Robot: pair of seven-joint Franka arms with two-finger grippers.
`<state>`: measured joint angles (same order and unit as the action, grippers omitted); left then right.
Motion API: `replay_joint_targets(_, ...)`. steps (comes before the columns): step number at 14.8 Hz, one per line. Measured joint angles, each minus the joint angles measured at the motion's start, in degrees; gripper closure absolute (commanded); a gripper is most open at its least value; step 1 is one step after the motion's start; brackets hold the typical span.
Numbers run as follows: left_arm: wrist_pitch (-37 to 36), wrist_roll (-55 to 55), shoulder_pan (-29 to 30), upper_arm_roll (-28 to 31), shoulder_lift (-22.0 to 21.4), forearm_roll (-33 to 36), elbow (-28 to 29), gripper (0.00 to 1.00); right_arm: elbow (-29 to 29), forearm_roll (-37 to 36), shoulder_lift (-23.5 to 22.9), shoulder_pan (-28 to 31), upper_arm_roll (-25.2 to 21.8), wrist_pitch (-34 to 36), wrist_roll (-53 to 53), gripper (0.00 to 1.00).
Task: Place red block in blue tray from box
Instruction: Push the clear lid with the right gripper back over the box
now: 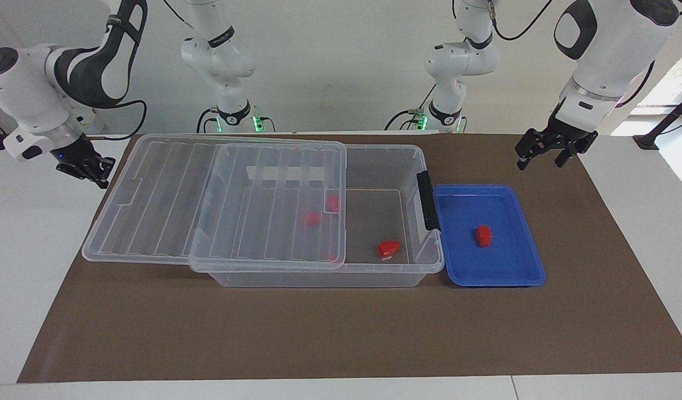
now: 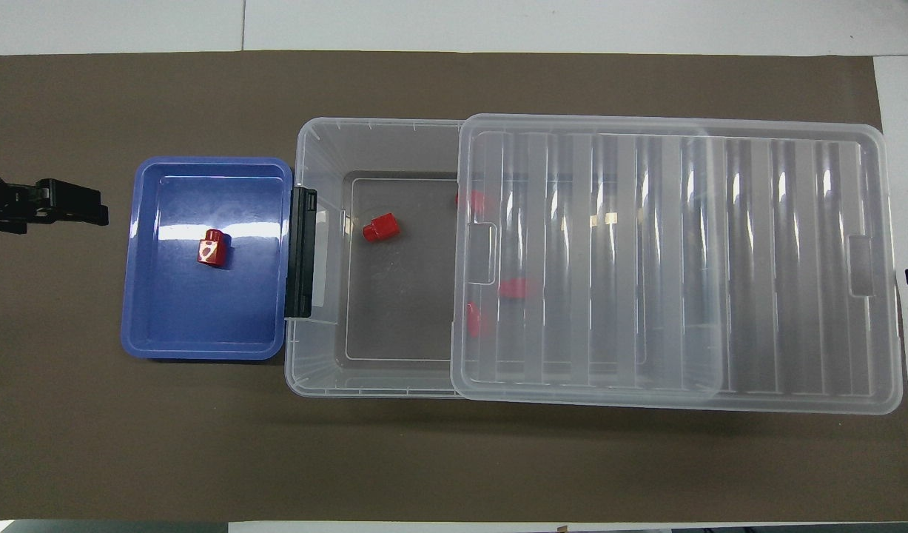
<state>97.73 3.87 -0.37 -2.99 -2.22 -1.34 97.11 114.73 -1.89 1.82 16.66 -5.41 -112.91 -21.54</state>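
Facing view first: the left gripper (image 1: 546, 156) is hanging with its fingers spread wide and nothing between them, above the mat just past the blue tray (image 1: 527, 225) on its robot-ward side. Below and toward the table's middle from it, a red piece with a white patch (image 1: 483, 235) is lying in the tray. The red block (image 1: 388, 248) is sitting on the floor of the box (image 1: 374, 166), in the uncovered part near the black latch handle (image 1: 427, 200). The lid (image 1: 218, 205) is resting slid toward the right arm's end, covering more red pieces. The right gripper (image 1: 93, 168) is moving down, pinched shut and empty, just off the lid's corner at that end.

Overhead view next: the left gripper (image 2: 69, 207) is pointing at the tray (image 2: 202, 348) from outside its long rim, well apart from the block (image 2: 380, 227), which is lying tilted and clear of the box walls.

Judging by looks, the block is small, light and rigid, with smooth plastic faces that may slip, so a firm pinch across its two longer flat sides seems best, coming straight down. The clear box wall and latch are standing between the gripper and the block, so it probably needs to go over them.
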Motion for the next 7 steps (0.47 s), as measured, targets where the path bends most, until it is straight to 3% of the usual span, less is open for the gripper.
replay_joint_targets(7,-0.06,-0.02,0.00,-0.02,0.00,0.00,0.02,0.00,0.78,0.03,-0.03,-2.03,0.61,0.00,3.85,1.00)
